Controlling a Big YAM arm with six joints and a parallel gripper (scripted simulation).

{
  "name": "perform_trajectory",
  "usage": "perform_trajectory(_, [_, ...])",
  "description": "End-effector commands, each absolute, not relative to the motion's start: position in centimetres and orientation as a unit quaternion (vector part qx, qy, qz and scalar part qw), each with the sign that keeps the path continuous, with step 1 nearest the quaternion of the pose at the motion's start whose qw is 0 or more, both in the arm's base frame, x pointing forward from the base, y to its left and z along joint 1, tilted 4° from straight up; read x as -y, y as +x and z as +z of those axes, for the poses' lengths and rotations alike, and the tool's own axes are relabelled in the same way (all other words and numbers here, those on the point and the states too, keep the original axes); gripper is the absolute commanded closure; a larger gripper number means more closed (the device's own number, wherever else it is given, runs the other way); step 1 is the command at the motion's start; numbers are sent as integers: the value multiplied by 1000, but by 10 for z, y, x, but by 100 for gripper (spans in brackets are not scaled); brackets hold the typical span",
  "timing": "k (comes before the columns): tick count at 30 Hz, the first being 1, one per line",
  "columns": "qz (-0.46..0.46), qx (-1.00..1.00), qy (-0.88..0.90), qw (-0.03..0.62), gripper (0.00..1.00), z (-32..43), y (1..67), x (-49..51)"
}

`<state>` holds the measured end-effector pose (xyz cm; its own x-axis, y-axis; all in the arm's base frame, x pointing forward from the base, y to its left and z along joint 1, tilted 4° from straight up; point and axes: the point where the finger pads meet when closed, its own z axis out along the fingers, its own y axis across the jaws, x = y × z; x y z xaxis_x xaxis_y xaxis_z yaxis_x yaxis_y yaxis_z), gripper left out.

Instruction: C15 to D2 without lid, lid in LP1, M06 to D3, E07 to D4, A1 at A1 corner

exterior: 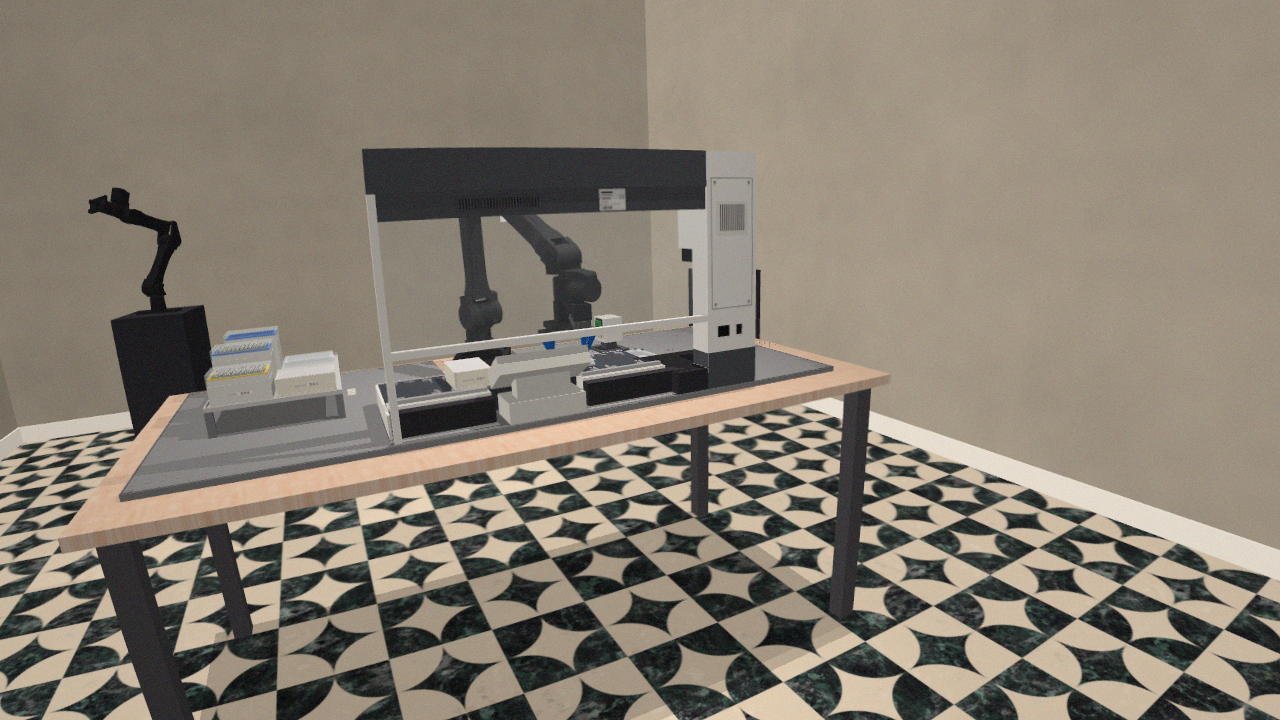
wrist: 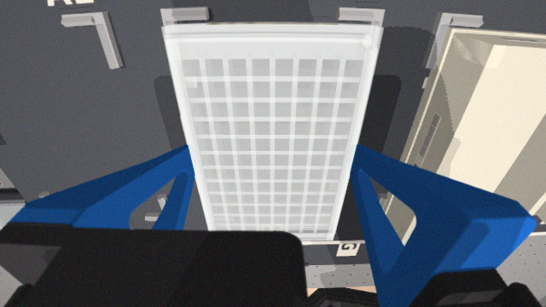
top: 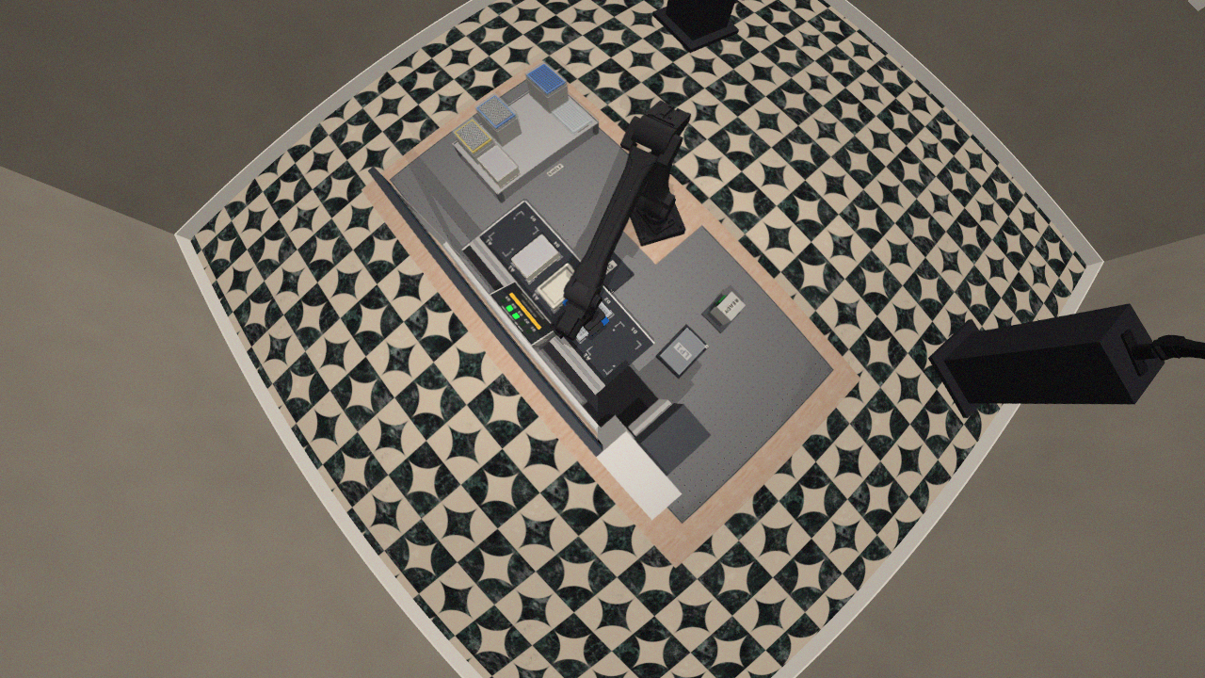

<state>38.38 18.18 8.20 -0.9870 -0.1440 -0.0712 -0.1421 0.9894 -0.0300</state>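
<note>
Wrist view, near to far: the gripper (wrist: 273,170) was closed on the long sides of a lidded plate (wrist: 273,136), one blue finger (wrist: 128,192) on its left edge and the other on its right. The well grid showed through the clear lid. The plate hung low over the dark deck (wrist: 77,119), its far end reaching two grey brackets (wrist: 184,15). Just right of it, the cream reservoir (wrist: 490,115) sat open in the next position. In the top view the arm (top: 618,210) reached across the worktop (top: 741,395) into the deck; beyond the reservoir lay a white block (top: 536,256). Farthest stood the shelf (top: 538,138) with its racks.
</note>
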Motion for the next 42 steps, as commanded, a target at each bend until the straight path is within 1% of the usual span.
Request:
perform_trajectory(1, [-7,-997,-68,48,100,88,392,-179])
perform_trajectory(4, [-3,-996,-70,57,100,97,397,-187])
perform_trajectory(18, [-3,-996,-70,57,100,97,396,-186])
perform_trajectory(19, [-6,-997,-67,49,100,89,391,-178])
perform_trajectory(20, [-3,-996,-70,57,100,97,396,-186])
perform_trajectory(37, [-3,-996,-70,57,100,97,396,-186])
perform_trajectory(40, [-6,-996,-67,49,100,88,391,-178])
perform_trajectory(42, [-2,-996,-67,59,100,95,402,-184])
